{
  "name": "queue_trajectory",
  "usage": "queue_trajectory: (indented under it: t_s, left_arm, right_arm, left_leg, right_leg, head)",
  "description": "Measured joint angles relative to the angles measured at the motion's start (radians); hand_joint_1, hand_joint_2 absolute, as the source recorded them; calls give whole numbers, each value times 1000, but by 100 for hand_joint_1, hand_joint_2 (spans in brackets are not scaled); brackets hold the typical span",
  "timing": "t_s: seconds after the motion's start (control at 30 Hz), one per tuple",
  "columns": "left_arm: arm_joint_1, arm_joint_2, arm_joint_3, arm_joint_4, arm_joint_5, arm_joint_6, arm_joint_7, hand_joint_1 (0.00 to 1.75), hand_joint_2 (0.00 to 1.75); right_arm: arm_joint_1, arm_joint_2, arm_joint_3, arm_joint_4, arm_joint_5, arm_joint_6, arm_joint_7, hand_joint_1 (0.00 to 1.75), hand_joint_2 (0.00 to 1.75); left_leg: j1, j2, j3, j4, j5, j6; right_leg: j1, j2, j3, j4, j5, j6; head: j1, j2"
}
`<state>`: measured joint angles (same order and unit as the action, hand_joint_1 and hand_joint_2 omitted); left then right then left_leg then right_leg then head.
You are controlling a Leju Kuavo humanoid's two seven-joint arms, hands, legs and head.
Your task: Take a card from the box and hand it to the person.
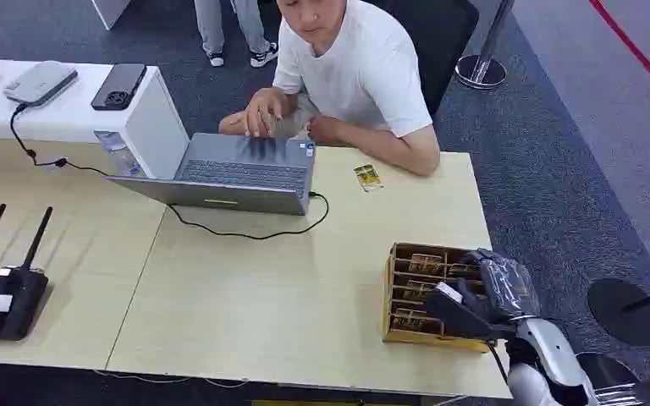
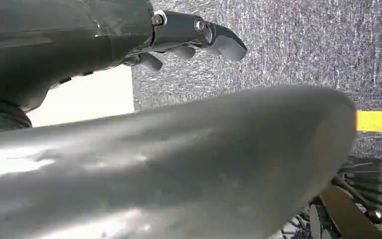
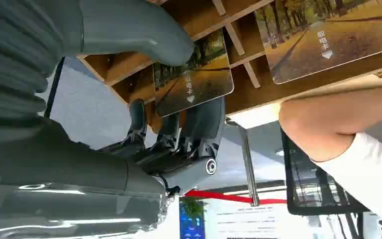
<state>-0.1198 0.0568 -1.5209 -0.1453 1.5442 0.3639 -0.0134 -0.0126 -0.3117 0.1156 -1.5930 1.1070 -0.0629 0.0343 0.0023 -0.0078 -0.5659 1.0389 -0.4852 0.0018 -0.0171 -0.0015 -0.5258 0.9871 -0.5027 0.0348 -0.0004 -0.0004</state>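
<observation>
Right hand (image 1: 474, 303): over the near end of the box (image 1: 398, 292), thumb and fingers (image 3: 199, 129) pinching 1 card (image 3: 194, 79) that sits in a slot.
Left hand (image 2: 199, 37): hangs over grey carpet, fingers curled loosely, holding nothing.
Box: wooden, on the table (image 1: 262, 296) at its right edge, cards in its slots.
Person (image 1: 355, 68): seated at the far side, hand on a laptop (image 1: 237, 173).
Loose card (image 1: 368, 178): flat on the table by the person's arm.

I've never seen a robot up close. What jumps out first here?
The robot's right hand reaches into a wooden box of cards at the table's near right corner; up close it pinches one card between thumb and fingers. Across the table, a person in a white shirt sits beside an open laptop.
</observation>
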Motion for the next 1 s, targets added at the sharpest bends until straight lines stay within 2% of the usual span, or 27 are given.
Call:
queue_trajectory:
  t_s: [0.27,0.43,0.47,0.5,0.53,0.6,1.0]
  left_arm:
    - [0,0,-7,0,-6,0,1,0,0]
    - [0,0,-9,0,-6,0,2,0,0]
    - [0,0,-9,0,-8,0,2,0,0]
    - [0,0,-9,0,-8,2,2,0,0]
    - [0,0,-9,0,-8,4,2,0,175]
    - [0,0,-9,0,-8,6,2,0,175]
    - [0,0,-9,0,-11,7,-2,0,175]
  right_arm:
    - [0,0,0,-3,0,1,2,99,175]
    - [1,0,0,-5,1,1,2,106,175]
    - [1,0,0,-5,2,1,2,110,175]
    - [1,0,-1,-5,3,2,3,131,175]
    - [1,0,-1,-5,3,2,3,140,175]
    - [1,0,-3,-6,5,2,4,157,175]
    - [3,0,-7,-14,6,5,2,157,175]
  left_leg:
    - [0,0,0,0,0,0]
    - [0,0,0,0,0,0]
    - [0,0,0,0,0,0]
    - [0,0,0,0,0,0]
    - [0,0,0,0,0,0]
    - [0,0,0,0,0,0]
    - [0,0,0,0,0,0]
  right_leg:
    - [0,0,0,0,0,0]
    - [0,0,0,0,0,0]
    - [0,0,0,0,0,0]
    - [0,0,0,0,0,0]
    - [0,0,0,0,0,0]
    - [0,0,0,0,0,0]
    - [0,0,0,0,0,0]
  head:
    - [0,0]
    - [0,0]
    - [0,0]
    - [0,0]
    - [0,0]
    - [0,0]
    - [0,0]
